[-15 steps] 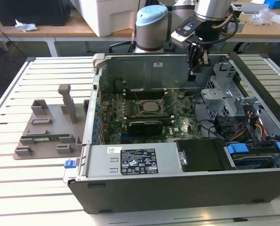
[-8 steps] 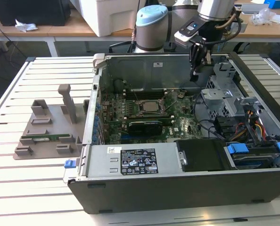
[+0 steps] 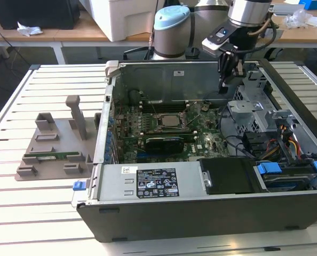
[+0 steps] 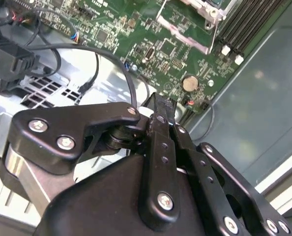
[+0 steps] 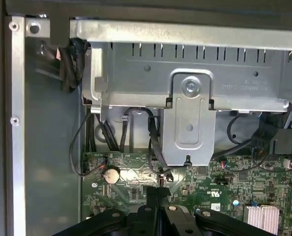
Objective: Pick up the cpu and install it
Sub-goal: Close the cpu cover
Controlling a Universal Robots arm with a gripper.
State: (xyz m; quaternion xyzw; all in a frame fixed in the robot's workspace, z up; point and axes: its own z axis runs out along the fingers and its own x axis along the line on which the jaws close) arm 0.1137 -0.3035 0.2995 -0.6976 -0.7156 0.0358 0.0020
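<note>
Open desktop PC case (image 3: 201, 218) lies on its side on a slatted white tabletop (image 3: 41, 213), green motherboard (image 3: 204, 140) exposed. The cpu (image 3: 169, 121), a silver-grey square, lies flat in the socket at approx the middle of the motherboard. The RAM slots (image 3: 164, 105) are just on its far side & a black expansion card (image 3: 164, 142) is just on its near side. The black end effector (image 3: 223, 88) hangs from the arm inside the case, close to the far wall. It is toward the exterior view's right of the cpu, well apart from it, touching nothing. In both wrist views its fingers (image 5: 152, 199) are pressed together w/ nothing seen between them. In the first wrist view the tips point at the motherboard's edge, near a round coin-cell battery (image 5: 111, 173). Also there is a grey metal drive cage (image 5: 188, 118) w/ black cables (image 5: 153, 142) running under it. In the second wrist view the same battery sits past the fingertips on the green board. A grey power supply (image 3: 148, 184) fills the case's near side. On the tabletop to the exterior view's left of the case sits a grey fixture tray (image 3: 46, 136). A long green memory stick (image 3: 52, 157) lies in it.
</note>
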